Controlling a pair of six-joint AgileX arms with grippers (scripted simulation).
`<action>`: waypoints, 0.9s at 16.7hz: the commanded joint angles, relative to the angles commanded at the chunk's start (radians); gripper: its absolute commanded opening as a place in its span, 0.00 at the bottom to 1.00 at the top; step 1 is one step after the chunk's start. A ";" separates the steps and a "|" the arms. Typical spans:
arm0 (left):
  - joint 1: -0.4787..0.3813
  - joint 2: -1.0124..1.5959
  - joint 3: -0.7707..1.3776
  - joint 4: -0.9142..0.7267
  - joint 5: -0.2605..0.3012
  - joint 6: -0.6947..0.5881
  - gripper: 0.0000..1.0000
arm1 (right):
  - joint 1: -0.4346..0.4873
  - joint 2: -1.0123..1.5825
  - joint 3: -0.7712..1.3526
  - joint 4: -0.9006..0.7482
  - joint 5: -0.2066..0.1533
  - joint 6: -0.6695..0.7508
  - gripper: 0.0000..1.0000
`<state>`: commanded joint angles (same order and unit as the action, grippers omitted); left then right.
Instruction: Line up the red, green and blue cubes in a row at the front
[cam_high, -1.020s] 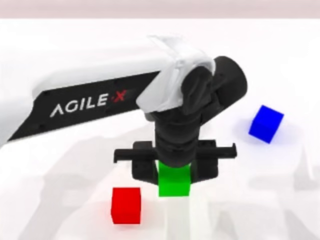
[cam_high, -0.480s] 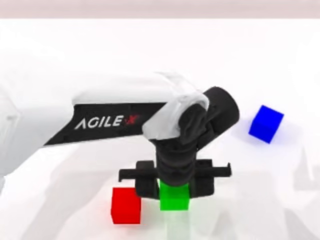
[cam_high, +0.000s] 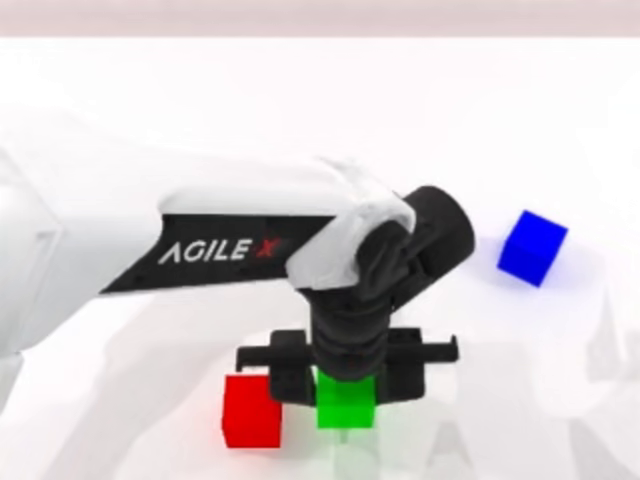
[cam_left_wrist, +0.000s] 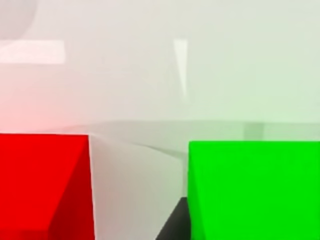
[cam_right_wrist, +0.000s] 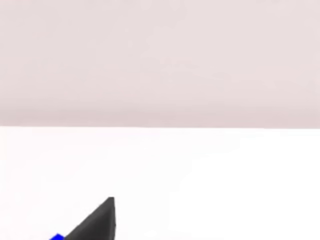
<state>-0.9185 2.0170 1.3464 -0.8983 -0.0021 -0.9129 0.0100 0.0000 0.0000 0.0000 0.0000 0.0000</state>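
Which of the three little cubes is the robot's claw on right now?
The green cube: the left gripper sits right over it, a finger on either side. The red cube stands free beside it, and the blue cube lies far off to the right.

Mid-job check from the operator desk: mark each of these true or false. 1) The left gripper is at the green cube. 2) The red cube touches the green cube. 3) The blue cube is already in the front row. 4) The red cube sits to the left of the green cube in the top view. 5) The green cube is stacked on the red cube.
1) True: the left gripper is down over the green cube.
2) False: the left wrist view shows a clear gap between the red cube and green cube.
3) False: the blue cube sits farther back, at the right.
4) True.
5) False: both sit side by side.
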 joint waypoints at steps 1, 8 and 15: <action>0.000 0.000 0.000 0.000 0.000 0.000 0.30 | 0.000 0.000 0.000 0.000 0.000 0.000 1.00; 0.000 0.000 0.000 0.000 0.000 0.000 0.83 | 0.000 0.000 0.000 0.000 0.000 0.000 1.00; 0.000 0.000 0.000 0.000 0.000 0.000 1.00 | 0.000 0.000 0.000 0.000 0.000 0.000 1.00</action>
<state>-0.9185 2.0170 1.3464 -0.8983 -0.0021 -0.9129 0.0100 0.0000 0.0000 0.0000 0.0000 0.0000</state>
